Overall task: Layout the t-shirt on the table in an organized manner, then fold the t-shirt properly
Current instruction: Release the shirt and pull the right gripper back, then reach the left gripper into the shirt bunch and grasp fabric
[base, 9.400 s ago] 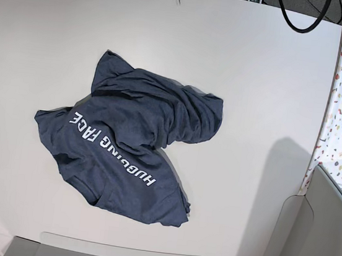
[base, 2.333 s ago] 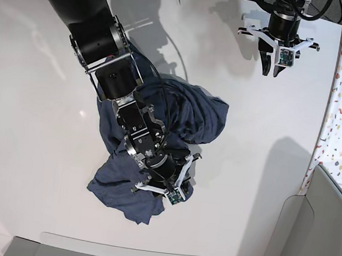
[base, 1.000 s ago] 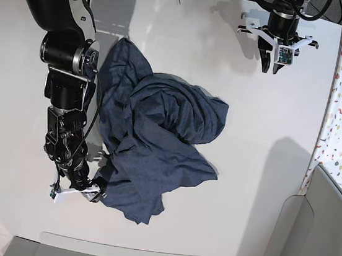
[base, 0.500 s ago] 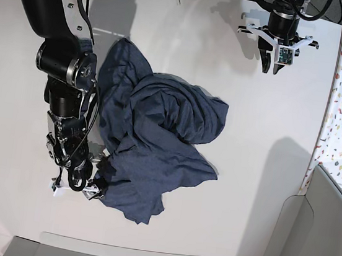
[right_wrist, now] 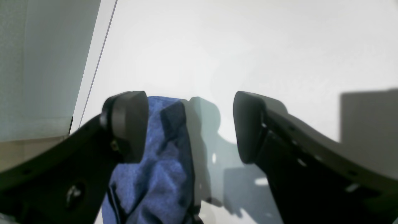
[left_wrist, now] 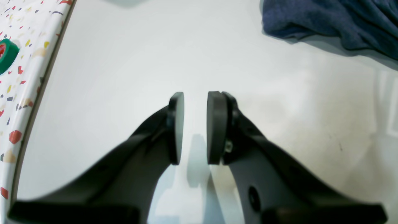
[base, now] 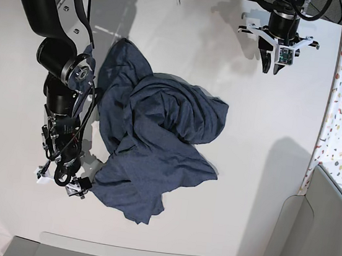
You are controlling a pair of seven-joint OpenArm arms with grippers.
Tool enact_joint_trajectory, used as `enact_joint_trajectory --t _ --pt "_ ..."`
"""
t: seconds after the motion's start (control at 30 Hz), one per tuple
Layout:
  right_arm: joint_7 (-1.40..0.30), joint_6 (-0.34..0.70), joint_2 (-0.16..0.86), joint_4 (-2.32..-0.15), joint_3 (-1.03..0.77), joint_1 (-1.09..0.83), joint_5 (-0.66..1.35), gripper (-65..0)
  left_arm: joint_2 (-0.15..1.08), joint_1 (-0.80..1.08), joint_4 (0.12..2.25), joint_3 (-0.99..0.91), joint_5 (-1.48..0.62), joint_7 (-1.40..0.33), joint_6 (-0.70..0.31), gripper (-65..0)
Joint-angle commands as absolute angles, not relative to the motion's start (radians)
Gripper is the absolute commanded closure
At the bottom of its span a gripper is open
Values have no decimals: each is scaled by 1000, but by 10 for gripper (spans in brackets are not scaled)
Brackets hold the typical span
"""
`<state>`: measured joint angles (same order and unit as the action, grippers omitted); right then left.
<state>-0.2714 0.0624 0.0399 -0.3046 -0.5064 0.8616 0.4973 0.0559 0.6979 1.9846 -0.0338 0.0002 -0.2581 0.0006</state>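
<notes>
Navy cloth, the t-shirt, lies bunched in the middle of the table in the base view, plain side up and lettering hidden. At lower left of that frame the right gripper sits at the shirt's edge; its wrist view shows the jaws spread wide with a fold of the t-shirt lying against the left finger, not pinched. Closing from here could catch only a thin ridge, or several layers at once, so a pull might slip off or drag the heap instead of spreading it. The left gripper, at upper right, is parted narrowly around nothing, well apart from the cloth. Only the base view shows the whole crumple; only the right wrist view shows the right gripper's jaw gap clearly.
</notes>
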Motion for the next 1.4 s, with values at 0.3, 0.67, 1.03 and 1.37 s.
enact_joint_trajectory --t 0.3,0.67,1.03,1.37 --pt "-274 67 -13 -317 -499 914 501 -424 59 704 2002 -41 -1 -229 5 -130" --pt "-269 68 1 -317 -499 905 499 -190 62 705 2002 -42 -1 -229 5 -130" --pt "-282 70 25 -323 -432 860 467 -4 62 699 2003 -44 -1 -229 5 -130" --pt "-699 70 53 -794 -443 489 524 -2 62 664 2009 -45 -1 -228 5 -130"
